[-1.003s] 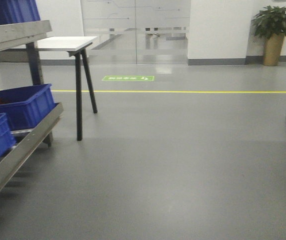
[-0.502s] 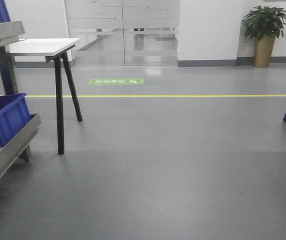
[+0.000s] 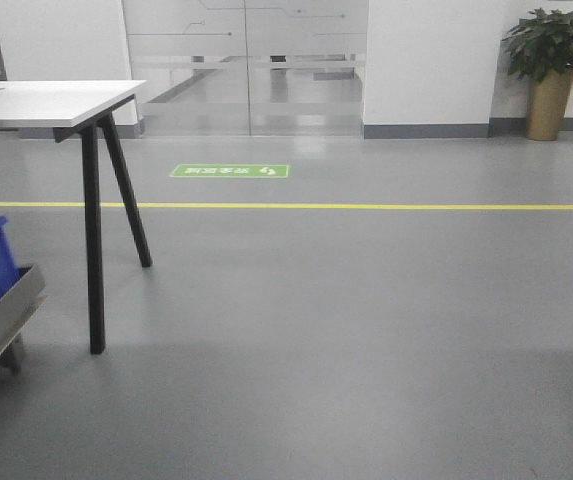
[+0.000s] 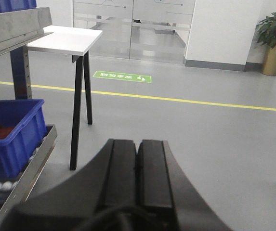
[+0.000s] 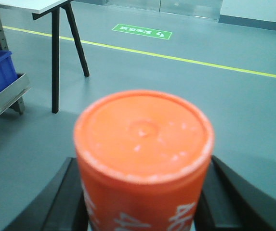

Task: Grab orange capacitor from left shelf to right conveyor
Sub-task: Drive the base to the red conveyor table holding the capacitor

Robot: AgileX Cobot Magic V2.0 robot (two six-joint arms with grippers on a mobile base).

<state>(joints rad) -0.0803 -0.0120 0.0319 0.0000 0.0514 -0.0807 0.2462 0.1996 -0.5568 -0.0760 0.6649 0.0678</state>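
My right gripper point(image 5: 142, 192) is shut on the orange capacitor point(image 5: 143, 144), an orange cylinder with white print that fills the right wrist view between the two black fingers point(image 5: 72, 197). My left gripper point(image 4: 138, 159) is shut and empty, its black fingers pressed together over the grey floor. The left shelf point(image 4: 12, 31) of brushed steel shows at the left of the left wrist view; its lower ledge point(image 3: 1, 325), a post and the end of its upper shelf show at the left edge of the front view. The right conveyor is out of view.
A blue bin point(image 4: 10, 130) sits on the shelf's lower ledge. A white table point(image 3: 46, 100) with black legs stands beside the shelf. A yellow floor line point(image 3: 316, 206) and a green floor sign point(image 3: 231, 171) lie ahead. A potted plant point(image 3: 551, 70) stands far right.
The front view has moved forward: the shelf, blue bins and white table have slid towards the left edge, and most of the shelf has left the frame.
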